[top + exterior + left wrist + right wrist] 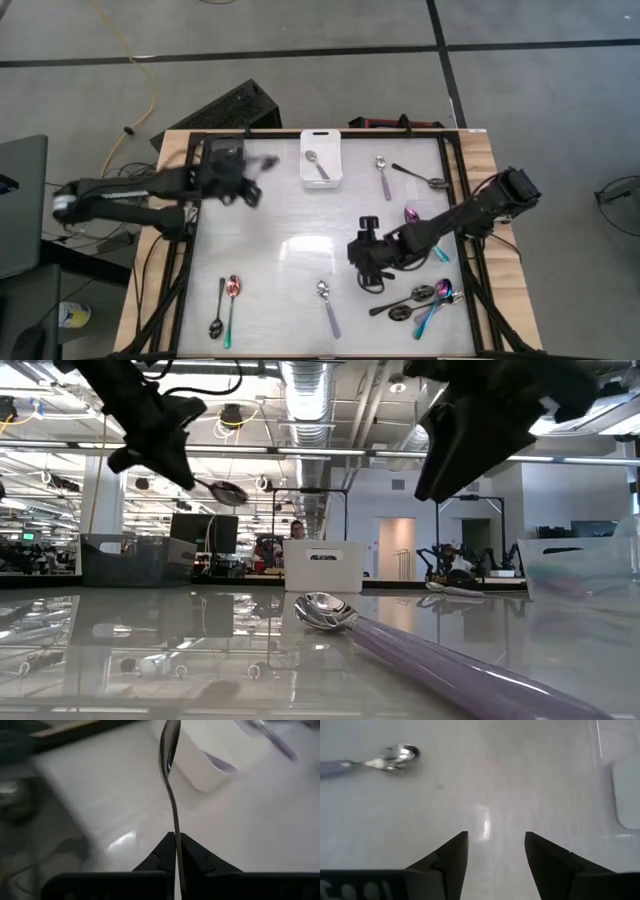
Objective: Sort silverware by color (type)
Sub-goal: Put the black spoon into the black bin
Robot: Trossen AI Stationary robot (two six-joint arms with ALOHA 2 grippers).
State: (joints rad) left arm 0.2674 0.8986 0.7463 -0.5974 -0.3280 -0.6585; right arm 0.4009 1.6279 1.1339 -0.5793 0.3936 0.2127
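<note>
Silverware looked light, stiff and slippery to me: my left gripper (174, 851) had its jaws shut on a dark spoon (170, 780) by the handle end, at ten o'clock over the worktop (280, 250), while my right gripper (496, 851) hung half open, empty, near centre.

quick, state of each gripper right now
left gripper: shut on a dark spoon, held above the table.
right gripper: open, empty, over bare table.
</note>
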